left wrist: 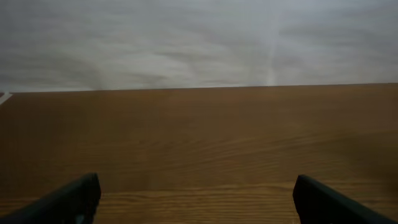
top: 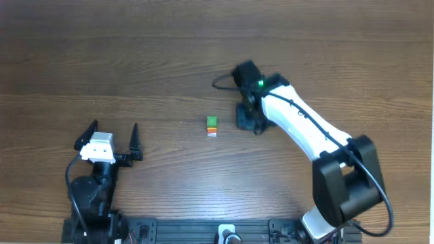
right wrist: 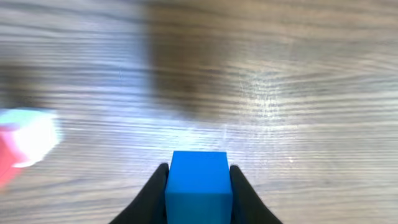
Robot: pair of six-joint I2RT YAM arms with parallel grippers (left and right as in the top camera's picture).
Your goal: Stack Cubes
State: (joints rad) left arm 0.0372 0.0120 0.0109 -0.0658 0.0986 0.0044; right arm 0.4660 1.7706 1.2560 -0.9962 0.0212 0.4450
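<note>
**Figure.** Cube-stacking scene, read from left to right. At left, the left gripper (top: 114, 129) is seen high over the table (top: 135, 54), near its own base. Its fingers (left wrist: 71, 199) are spread wide apart, with nothing between them.

At centre, a small group of cubes (top: 212, 127) is seen on the bare wood. A green cube (top: 212, 121) lies uppermost in the top view, with orange and white showing below it. The cubes appear to be stacked, though this cannot be confirmed.

Just to the right of the group, the right gripper (top: 248, 119) is seen, its jaws clamped on a blue cube (right wrist: 199, 180). The cube is gripped on two opposite side faces. It is held clear of the table.

The blue cube is judged to be light, rigid and smooth-sided. A slip under a loose hold is to be expected, but little risk of crushing. A centred hold on flat, parallel faces is judged best, so that the underside is left free for level seating on the green cube.
</note>
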